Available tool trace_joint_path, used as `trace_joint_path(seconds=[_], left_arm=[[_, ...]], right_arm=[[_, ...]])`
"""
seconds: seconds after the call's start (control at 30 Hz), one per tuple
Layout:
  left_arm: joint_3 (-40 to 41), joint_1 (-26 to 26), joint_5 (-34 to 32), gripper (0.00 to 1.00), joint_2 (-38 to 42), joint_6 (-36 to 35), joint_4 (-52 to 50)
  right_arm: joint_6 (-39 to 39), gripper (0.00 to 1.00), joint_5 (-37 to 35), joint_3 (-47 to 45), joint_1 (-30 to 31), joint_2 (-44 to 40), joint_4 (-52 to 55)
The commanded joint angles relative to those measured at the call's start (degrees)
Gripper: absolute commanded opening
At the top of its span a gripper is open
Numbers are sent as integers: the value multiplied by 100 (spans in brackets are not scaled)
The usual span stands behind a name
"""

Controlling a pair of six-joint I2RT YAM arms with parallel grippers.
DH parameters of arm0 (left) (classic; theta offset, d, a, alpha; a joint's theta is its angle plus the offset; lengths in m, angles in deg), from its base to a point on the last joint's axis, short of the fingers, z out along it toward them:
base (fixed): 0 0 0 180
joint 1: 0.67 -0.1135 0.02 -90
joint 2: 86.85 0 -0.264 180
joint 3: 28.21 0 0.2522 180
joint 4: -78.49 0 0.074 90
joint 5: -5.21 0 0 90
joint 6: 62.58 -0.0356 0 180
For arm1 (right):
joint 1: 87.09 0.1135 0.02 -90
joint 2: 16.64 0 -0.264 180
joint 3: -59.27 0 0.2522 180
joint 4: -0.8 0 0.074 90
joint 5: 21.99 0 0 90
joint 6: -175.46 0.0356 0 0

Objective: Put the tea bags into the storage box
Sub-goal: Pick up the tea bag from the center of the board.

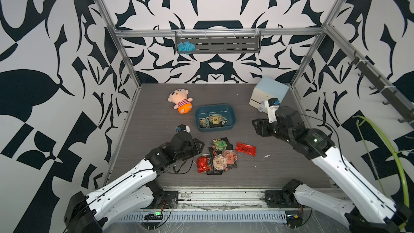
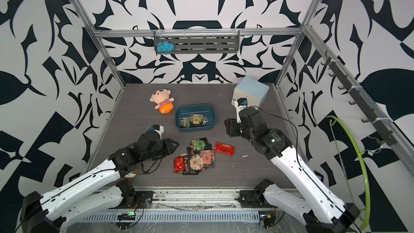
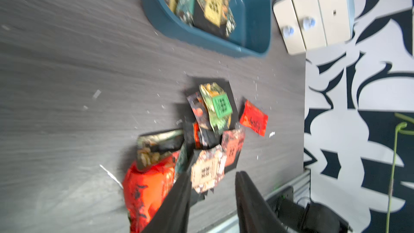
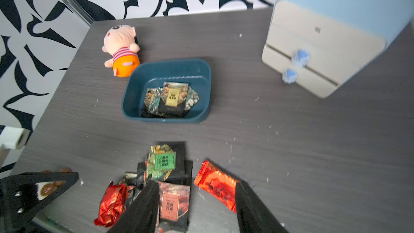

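Foil, crinkled and shiny, in red and black: loose heap of tea bags nearest the front of the grey wood-grain table, overlapping, square labels in green, tan and pink-orange facing up. Just beside it on the right, a single red sachet, flat and oblong, long axis roughly across the table.

At the heap's left edge, left gripper, jaws parted to a moderate gap and holding nothing. In the left wrist view, tan-labelled sachet directly ahead of that gap, puffed red sachet off to one side of the fingers. Higher and well apart from the heap, right gripper, jaws spread wide and empty, with the heap and the lone red sachet framed beyond the fingertips.

Judged the nearer arm for the next pick: the left, with the heap straight ahead of its jaws and toward table centre.

Beyond the heap, storage box: shallow teal plastic tub, rounded corners, no lid, long axis side to side, a few black sachets with tan labels already flat on its floor.

Farther back, soft plush doll near the box's left corner, and cream two-drawer cabinet at the right rear.
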Motion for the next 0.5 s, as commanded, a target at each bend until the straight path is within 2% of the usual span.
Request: trace_joint_path(seconds=[0.0, 0.13, 0.27, 0.37, 0.47], left_arm=[[-17, 455, -421, 39, -283, 270, 117], [-194, 970, -631, 38, -810, 426, 272], [-335, 1297, -707, 37, -1312, 546, 580], [-478, 1439, -718, 34, -1739, 624, 794], [-696, 1542, -718, 30, -2143, 649, 951]], right_arm=[[896, 62, 664, -900, -12, -476, -600], [1622, 68, 1509, -2067, -12, -959, -1365], [2084, 68, 2221, -2881, -8, -836, -2154], [2186, 68, 2480, -3145, -12, -506, -2445], [2089, 66, 2294, -3230, 5, -173, -2304]])
